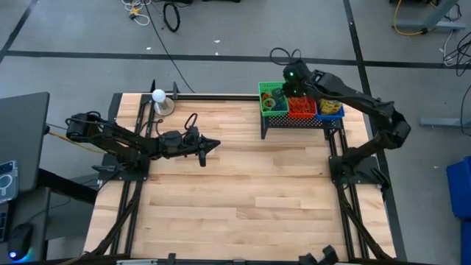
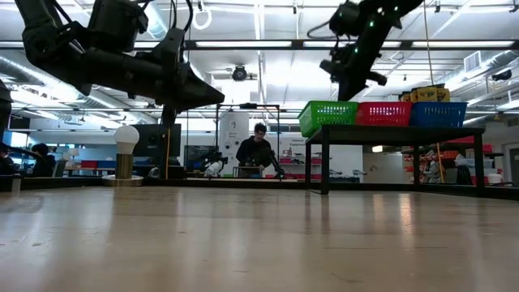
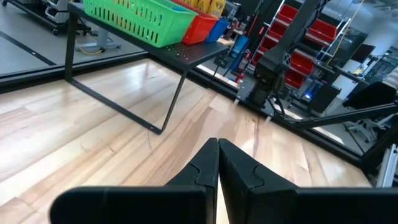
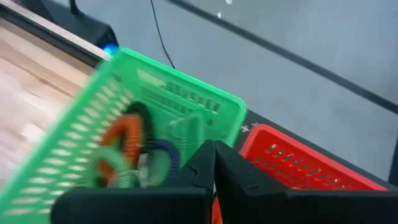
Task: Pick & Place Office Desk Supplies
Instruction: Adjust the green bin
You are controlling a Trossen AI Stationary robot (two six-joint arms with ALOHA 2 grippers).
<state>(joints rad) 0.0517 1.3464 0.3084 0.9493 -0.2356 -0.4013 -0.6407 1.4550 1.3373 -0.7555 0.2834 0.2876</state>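
Observation:
Three baskets stand in a row on a black stand (image 1: 294, 125) at the table's far right: green (image 1: 271, 101), red (image 1: 300, 109) and blue (image 1: 329, 110). In the right wrist view the green basket (image 4: 93, 143) holds rubber-band loops (image 4: 124, 140) in orange, green, purple and black. A yellow crayon box (image 2: 428, 94) sticks up out of the blue basket. My right gripper (image 4: 214, 148) hovers shut above the gap between the green and red baskets, tilted down, with nothing between its fingers. My left gripper (image 1: 215, 144) hangs shut and level over the table's left middle, pointing right.
A white light bulb on a round metal base (image 1: 159, 99) stands at the far left edge. Bare wood tabletop (image 1: 243, 199) spreads across the middle and near side. Beyond the table, a person (image 2: 258, 150) stands in the room.

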